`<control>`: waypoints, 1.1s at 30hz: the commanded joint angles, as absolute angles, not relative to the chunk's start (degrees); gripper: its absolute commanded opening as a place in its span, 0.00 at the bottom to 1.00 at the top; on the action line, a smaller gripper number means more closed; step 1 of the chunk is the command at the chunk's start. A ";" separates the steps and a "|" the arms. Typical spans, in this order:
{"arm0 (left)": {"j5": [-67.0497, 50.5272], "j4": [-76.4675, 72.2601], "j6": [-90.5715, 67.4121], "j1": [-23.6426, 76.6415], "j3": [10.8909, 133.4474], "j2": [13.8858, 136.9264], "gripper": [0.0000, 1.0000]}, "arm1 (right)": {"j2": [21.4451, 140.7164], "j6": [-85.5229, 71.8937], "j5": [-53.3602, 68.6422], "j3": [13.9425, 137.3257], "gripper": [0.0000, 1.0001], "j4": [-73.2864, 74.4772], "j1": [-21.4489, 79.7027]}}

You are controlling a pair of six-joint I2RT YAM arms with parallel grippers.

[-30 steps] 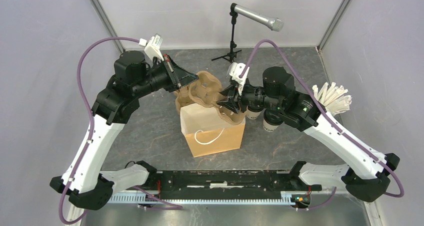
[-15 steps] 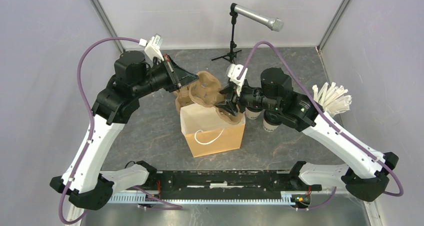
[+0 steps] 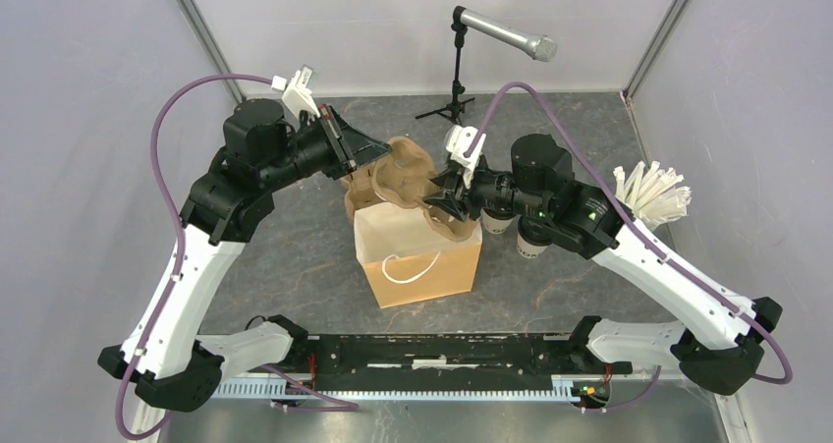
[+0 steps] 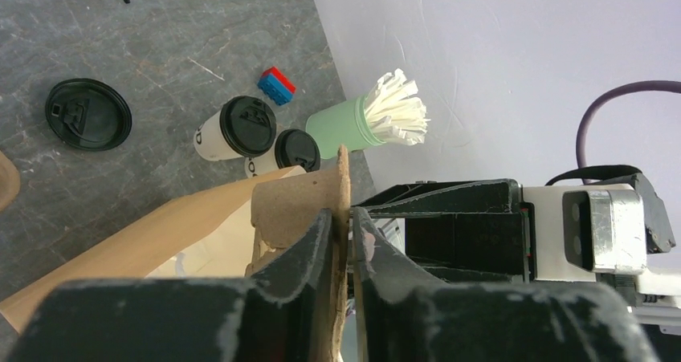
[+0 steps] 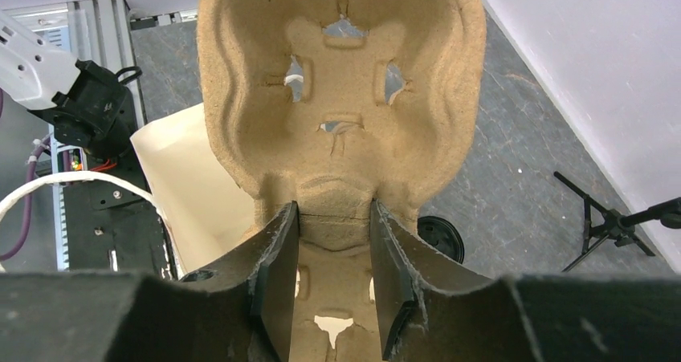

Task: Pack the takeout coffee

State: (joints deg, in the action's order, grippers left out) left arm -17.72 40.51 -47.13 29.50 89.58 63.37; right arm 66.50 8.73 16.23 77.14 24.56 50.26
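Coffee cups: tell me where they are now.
Left wrist view: the two cups stand side by side between a loose lid and the green straw cup. From above they sit right of the bag, under the right arm.

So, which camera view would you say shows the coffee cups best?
The left wrist view: both coffee cups show clearly, lids on. The top view shows them partly hidden under the right arm; the right wrist view shows neither.
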 commanded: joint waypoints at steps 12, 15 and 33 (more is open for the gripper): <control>-2.12 60.29 -36.54 29.71 98.80 59.82 0.60 | 62.18 9.32 12.11 76.11 0.37 21.78 50.36; -0.18 64.50 -35.06 29.73 98.25 58.11 0.57 | 61.33 9.23 10.73 76.20 0.37 21.60 50.37; -22.43 54.15 -35.86 29.73 81.63 59.07 0.43 | 55.63 10.37 12.75 71.72 0.37 16.02 50.41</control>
